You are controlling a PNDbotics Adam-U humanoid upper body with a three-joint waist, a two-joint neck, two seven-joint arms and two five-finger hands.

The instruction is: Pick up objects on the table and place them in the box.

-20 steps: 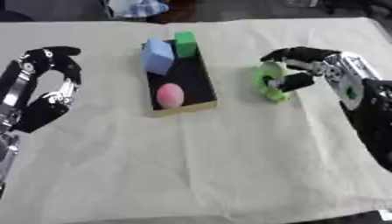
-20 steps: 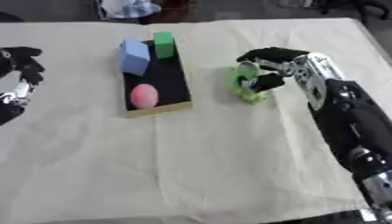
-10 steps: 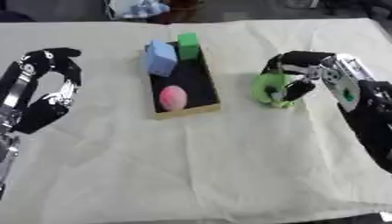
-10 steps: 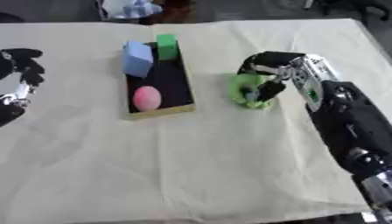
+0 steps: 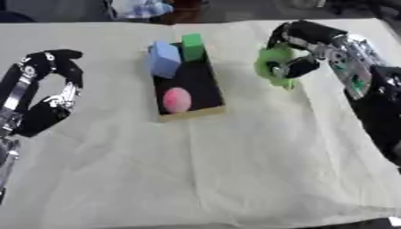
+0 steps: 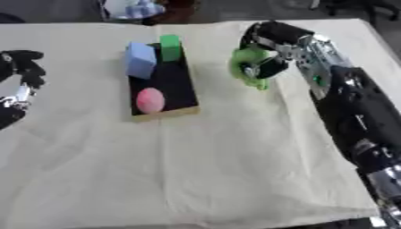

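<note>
A shallow black box point(image 5: 197, 86) with a wooden rim lies on the cream cloth. Inside it sit a blue block point(image 5: 164, 59), a green block point(image 5: 192, 46) and a pink ball point(image 5: 177, 99). To the right of the box my right hand point(image 5: 300, 50) has its fingers curled round a bright green object point(image 5: 272, 67), held just above the cloth and tilted. My left hand point(image 5: 49, 94) hangs at the far left with curled fingers and nothing in it.
The cream cloth point(image 5: 235, 170) covers the whole table and is wrinkled toward the front. A blue and white bundle point(image 5: 141, 8) lies beyond the far edge, behind the box.
My right hand has closed round the green object and carried it up and toward the box. The left hand has stayed put.
</note>
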